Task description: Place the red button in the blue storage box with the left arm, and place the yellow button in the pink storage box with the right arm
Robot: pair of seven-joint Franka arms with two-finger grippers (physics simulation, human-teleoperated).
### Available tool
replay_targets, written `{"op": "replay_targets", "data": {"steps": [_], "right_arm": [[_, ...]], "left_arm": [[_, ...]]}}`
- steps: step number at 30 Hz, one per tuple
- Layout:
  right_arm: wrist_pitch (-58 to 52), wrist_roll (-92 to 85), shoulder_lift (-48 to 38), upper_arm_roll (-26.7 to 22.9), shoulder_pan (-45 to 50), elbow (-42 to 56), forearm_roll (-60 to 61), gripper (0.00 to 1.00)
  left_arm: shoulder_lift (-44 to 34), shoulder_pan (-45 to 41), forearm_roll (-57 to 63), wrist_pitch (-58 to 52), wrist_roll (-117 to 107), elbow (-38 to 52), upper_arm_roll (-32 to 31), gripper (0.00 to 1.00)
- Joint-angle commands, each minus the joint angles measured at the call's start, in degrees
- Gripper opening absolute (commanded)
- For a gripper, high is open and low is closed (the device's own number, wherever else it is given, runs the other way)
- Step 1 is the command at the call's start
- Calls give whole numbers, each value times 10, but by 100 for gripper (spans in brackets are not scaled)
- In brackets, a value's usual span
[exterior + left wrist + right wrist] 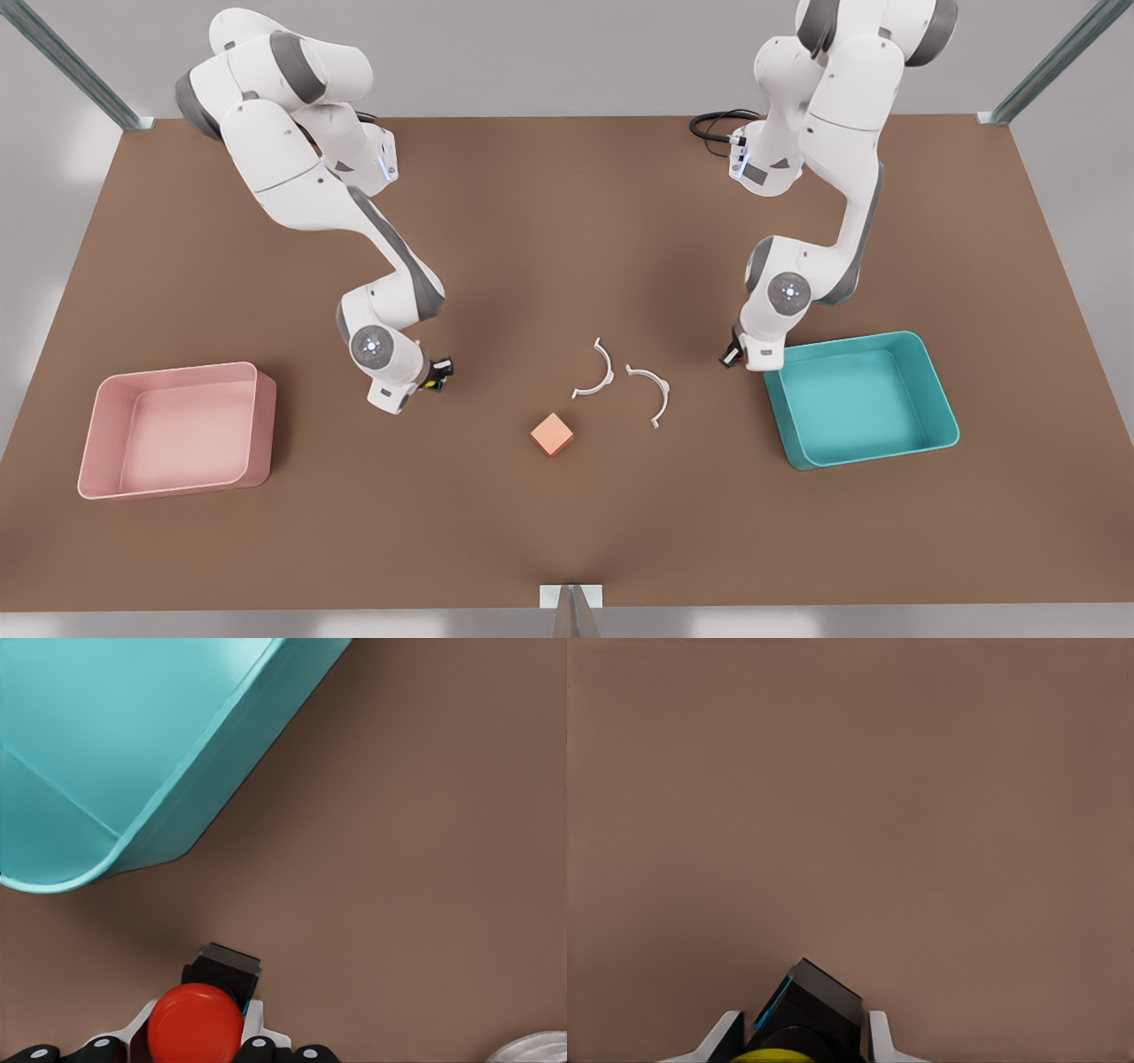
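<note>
A: Containers?

B: Two trays on the brown table (567, 221). The blue storage box (864, 399) and the pink storage box (173, 430) both have nothing inside. Taking the peach-orange cube (553, 434) as reference: blue box is well off toward the front view's right, pink box well off toward the front view's left.

A: Counts?

B: Two arms, two trays, two buttons, one cube, two white curved clips (620, 379) lying just behind the cube, toward the arm bases.

A: Left arm?

B: The left gripper (730, 354) is between the cube and the blue box, hard up by the box's near corner, outside the rim. Its fingers are clenched on the red button (195, 1025); in the left wrist view the red cap sits between the white fingertips (259, 1020) with the dark base sticking out past them. The box's rounded corner (133, 850) is close ahead, the button not over it.

A: Right arm?

B: The right gripper (440, 372) is between the cube and the pink box, nearer the cube, well apart from the box. It's grasping the yellow button (799, 1017): dark base between both white fingers (879, 1036), a yellow sliver at the frame edge.

A: View differences?

B: The front view gives layout, but the buttons are specks there: a bit of yellow (431, 384) at the right gripper, red (728, 357) at the left. The wrist views show the grip itself.
</note>
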Motion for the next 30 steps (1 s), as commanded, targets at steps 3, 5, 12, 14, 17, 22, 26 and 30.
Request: {"op": "replay_targets", "data": {"steps": [3, 5, 12, 14, 17, 22, 26, 30], "right_arm": [[-10, -21, -24, 0, 1, -1, 1, 63], [-8, -21, -17, 0, 3, -8, 1, 58], [-10, -23, -30, 0, 0, -6, 1, 52], [-32, -24, -83, 0, -17, -6, 1, 52], [-69, -107, -128, 4, -114, -6, 6, 52], [-122, -318, -157, 22, -290, 27, 5, 52], [-159, -398, -143, 15, -370, 62, -23, 52], [-153, -397, -55, 3, -388, 133, -49, 55]], "left_arm": [[-3, 0, 0, -4, -10, 0, 0, 51], [-17, 3, 4, -83, -9, 47, 0, 50], [-96, 69, -2, -281, 137, 165, 18, 50], [-101, 103, -2, -288, 201, 168, 18, 50], [-100, 182, -18, -288, 338, 169, 18, 50], [-8, 242, -18, -286, 451, 253, 18, 50], [69, 238, -28, -280, 449, 292, 18, 50], [116, 222, -27, -225, 429, 294, 16, 50]]}}
